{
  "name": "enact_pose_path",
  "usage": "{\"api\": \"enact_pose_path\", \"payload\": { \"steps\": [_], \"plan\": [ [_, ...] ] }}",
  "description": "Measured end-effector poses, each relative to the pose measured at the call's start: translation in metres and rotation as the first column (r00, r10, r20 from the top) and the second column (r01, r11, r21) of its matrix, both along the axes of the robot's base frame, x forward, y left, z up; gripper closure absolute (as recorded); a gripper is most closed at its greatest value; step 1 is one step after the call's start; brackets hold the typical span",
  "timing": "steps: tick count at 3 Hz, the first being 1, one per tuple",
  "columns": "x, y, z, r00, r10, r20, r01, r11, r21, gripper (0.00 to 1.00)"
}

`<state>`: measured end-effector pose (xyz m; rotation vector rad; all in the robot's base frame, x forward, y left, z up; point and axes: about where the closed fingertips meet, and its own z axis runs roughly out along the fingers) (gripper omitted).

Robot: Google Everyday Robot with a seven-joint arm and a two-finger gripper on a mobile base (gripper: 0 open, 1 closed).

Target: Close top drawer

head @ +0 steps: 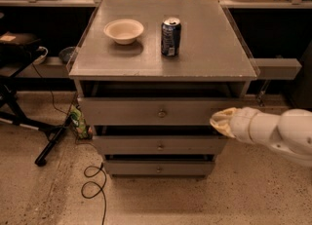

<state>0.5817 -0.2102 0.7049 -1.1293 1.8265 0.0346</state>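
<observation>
Three drawers, one bowl, one can, one claw at top drawer.

One camera, high before the table, facing down, fairly near, jaws at top drawer's right end

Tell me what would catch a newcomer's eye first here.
The pale claw sits at the right end of the top drawer, which stands pulled out a little. Above, a blue can and a white bowl stand side by side on the cabinet top.
</observation>
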Motion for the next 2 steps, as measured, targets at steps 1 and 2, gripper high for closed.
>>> {"api": "enact_pose_path", "payload": {
  "steps": [1,2],
  "plan": [
    [-0.0059,-0.0034,0.0004,1.0000,-0.007,0.000,0.007,1.000,0.003,0.11],
    [-0.0059,-0.0033,0.0004,1.0000,-0.007,0.000,0.007,1.000,0.003,0.00]
  ]
}}
